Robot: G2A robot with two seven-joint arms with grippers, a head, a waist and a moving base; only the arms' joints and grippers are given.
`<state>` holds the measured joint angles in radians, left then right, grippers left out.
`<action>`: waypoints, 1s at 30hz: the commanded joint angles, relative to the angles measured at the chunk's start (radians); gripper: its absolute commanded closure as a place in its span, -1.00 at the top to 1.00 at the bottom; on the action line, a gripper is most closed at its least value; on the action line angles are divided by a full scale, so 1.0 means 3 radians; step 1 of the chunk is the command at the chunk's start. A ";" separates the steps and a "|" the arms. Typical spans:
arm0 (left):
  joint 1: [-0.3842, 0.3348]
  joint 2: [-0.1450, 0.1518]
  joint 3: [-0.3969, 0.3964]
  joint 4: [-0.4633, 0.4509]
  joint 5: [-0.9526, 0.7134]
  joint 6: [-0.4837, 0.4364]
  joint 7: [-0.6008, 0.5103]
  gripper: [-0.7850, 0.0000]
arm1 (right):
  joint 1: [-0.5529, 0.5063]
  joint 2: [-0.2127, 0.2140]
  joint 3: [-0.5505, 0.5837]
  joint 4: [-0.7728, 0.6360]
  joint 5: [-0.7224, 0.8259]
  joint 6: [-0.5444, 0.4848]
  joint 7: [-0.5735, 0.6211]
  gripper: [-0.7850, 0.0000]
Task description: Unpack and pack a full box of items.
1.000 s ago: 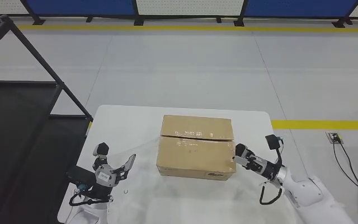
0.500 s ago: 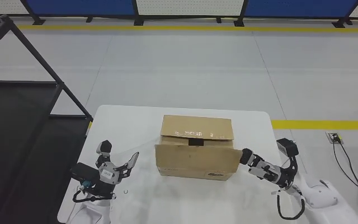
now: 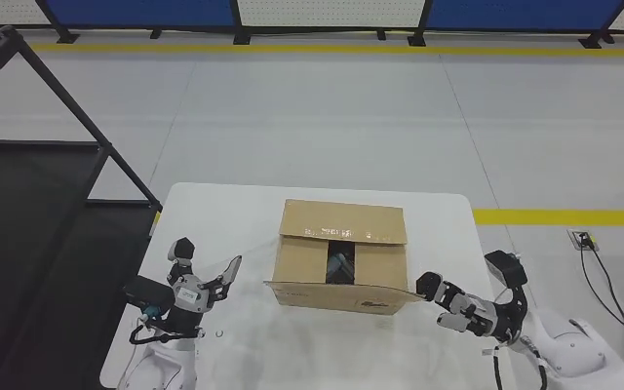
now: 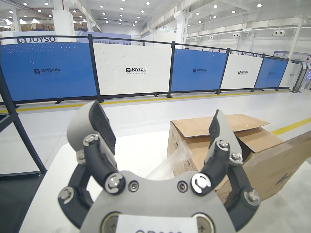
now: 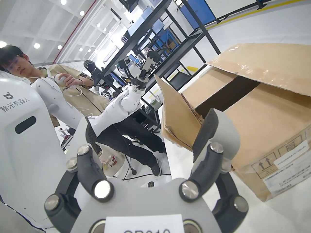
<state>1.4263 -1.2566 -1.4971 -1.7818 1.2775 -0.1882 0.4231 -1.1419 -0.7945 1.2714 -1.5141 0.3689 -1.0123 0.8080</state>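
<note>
A brown cardboard box stands in the middle of the white table. Its far flap lies shut. Its near flap is folded out towards the table's front, and dark items show in the gap. My right gripper sits at the near flap's right corner, fingers spread wide, with the flap against one finger. My left gripper hovers open left of the box, holding nothing, fingertips pointing up and towards the far side.
A strip of clear plastic trails from the box's left side over the table. A small ring lies near the front edge by the left arm. A black rack stands just left of the table.
The right gripper moved towards the table's front and the near flap swung open with it, uncovering the box's inside. The left gripper shifted slightly and stayed open.
</note>
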 commanded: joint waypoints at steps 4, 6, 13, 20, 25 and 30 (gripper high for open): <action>-0.0055 -0.0005 0.0058 0.0021 -0.0023 -0.0045 -0.0121 1.00 | -0.0012 0.0085 -0.0041 -0.0037 0.0013 0.0000 0.0000 1.00; -0.0063 -0.0002 0.0087 0.0010 0.0041 -0.0108 -0.0137 1.00 | -0.0012 0.0120 -0.0066 -0.0050 -0.0027 0.0000 0.0000 1.00; -0.0052 0.0031 0.0115 -0.0007 0.0216 -0.0565 -0.0149 1.00 | -0.0050 0.0263 -0.0178 -0.0136 -0.0241 0.0000 0.0000 1.00; 0.0003 0.0083 0.0094 0.0029 0.0526 -0.0992 -0.0240 1.00 | -0.0043 0.0402 -0.0312 -0.0184 -0.0419 0.0000 0.0000 1.00; 0.0041 0.0104 0.0126 0.0065 0.0672 -0.1100 -0.0308 1.00 | -0.0020 0.0464 -0.0411 -0.0220 -0.0456 0.0000 0.0000 1.00; 0.0099 0.0125 0.0129 0.0055 0.0760 -0.1187 -0.0327 1.00 | 0.0001 0.0506 -0.0479 -0.0214 -0.0456 0.0000 0.0000 1.00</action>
<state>1.4519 -1.2206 -1.4571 -1.7642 1.5011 -0.5391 0.3260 -1.1429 -0.6444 1.1312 -1.5790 0.2311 -1.0123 0.8079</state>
